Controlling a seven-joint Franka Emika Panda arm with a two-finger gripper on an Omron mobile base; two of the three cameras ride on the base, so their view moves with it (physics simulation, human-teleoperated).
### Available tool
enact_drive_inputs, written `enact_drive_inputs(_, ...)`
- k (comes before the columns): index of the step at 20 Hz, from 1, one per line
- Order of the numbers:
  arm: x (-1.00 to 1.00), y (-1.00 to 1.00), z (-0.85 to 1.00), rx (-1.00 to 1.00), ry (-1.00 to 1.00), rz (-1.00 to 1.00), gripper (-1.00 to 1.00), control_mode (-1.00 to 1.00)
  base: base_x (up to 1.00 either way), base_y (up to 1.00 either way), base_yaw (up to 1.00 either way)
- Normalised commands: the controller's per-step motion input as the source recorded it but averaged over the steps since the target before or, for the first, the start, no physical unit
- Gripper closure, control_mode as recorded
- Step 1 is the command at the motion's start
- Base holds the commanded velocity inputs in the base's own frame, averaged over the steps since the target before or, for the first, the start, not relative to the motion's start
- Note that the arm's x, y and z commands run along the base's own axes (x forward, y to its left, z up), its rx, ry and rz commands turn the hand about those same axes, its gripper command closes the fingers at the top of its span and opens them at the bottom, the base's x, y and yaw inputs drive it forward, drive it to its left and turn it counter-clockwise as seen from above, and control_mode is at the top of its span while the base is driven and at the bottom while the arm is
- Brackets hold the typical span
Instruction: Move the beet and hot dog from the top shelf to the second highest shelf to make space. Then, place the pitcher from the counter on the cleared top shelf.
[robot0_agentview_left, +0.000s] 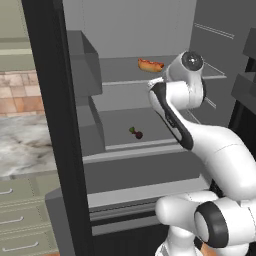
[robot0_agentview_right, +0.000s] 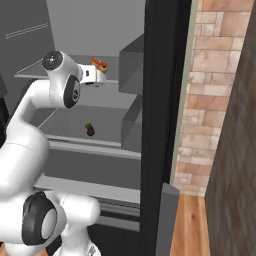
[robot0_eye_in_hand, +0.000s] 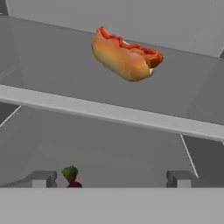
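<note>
A: Where's the hot dog (robot0_eye_in_hand: 126, 54)?

B: On the top shelf (robot0_eye_in_hand: 109, 111), toward the middle, a little way behind its pale front lip. In the hand view its long axis runs left to right, tilted slightly down to the right, sausage side up.

A: And relative to the end effector (robot0_eye_in_hand: 109, 178)?

B: Ahead of it and higher in the hand view, roughly centred between the two fingertips (robot0_eye_in_hand: 41, 178). They're apart from it, nothing touching. In the right base view the end effector (robot0_agentview_right: 100, 77) sits just in front of the hot dog (robot0_agentview_right: 99, 63), at top-shelf height.

A: Is it clenched?

B: No, released: the jaws stand wide, with nothing between them.

A: The beet (robot0_agentview_left: 137, 133)?

B: It lies on the second shelf (robot0_agentview_left: 145, 146), near the middle, green stem pointing up and left in the left base view. In the hand view it peeks up beside the left fingertip, well below the hot dog.
</note>
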Motion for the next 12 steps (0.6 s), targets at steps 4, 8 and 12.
enact_drive_inputs(4,0.34,0.00,0.52,0.00,0.00,0.00,-1.00,-1.00,0.00,0.00,0.00)
enact_drive_inputs(8,0.43,-0.01,0.35,0.00,0.02,0.00,-1.00,-1.00,0.00,0.00,0.00)
enact_drive_inputs(12,0.52,-0.18,0.01,0.00,0.04,0.00,-1.00,-1.00,0.00,0.00,0.00)
